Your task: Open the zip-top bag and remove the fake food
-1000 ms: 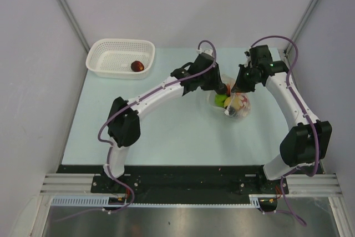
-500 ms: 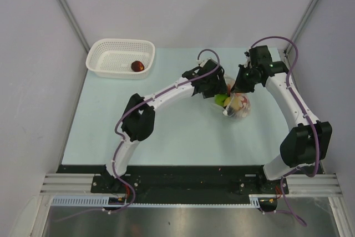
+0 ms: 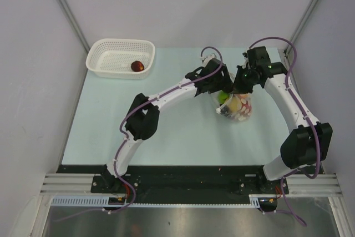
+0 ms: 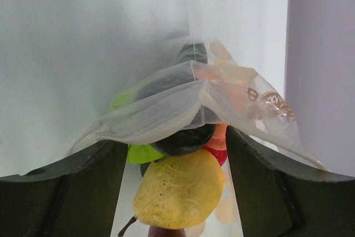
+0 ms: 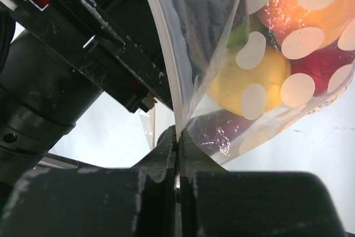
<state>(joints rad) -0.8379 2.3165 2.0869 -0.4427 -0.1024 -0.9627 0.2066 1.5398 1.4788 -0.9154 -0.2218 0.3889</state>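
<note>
The zip-top bag (image 3: 237, 107), clear with white dots, hangs from my right gripper (image 3: 239, 88), which is shut on its top edge (image 5: 177, 129). Through the plastic show fake food pieces: yellow (image 5: 244, 76), orange (image 5: 299, 9), red (image 5: 324, 62) and dark purple (image 5: 216, 131). My left gripper (image 3: 222, 94) is open at the bag's mouth. In the left wrist view its fingers (image 4: 66, 192) straddle a yellow pear (image 4: 180, 190), under the bag's lip (image 4: 177, 106). A dark piece (image 4: 183, 140), a lime green one (image 4: 141, 152) and a red one (image 4: 219, 154) lie behind the pear.
A white mesh basket (image 3: 119, 41) stands at the table's back left corner with one dark red toy fruit (image 3: 137, 66) in it. Grey walls close in the table at the back and both sides. The two wrists are close together over the bag.
My left arm has stretched further right, into the bag's mouth, and its jaws have widened. The right gripper has shifted the bag's edge slightly sideways, still shut on it.
</note>
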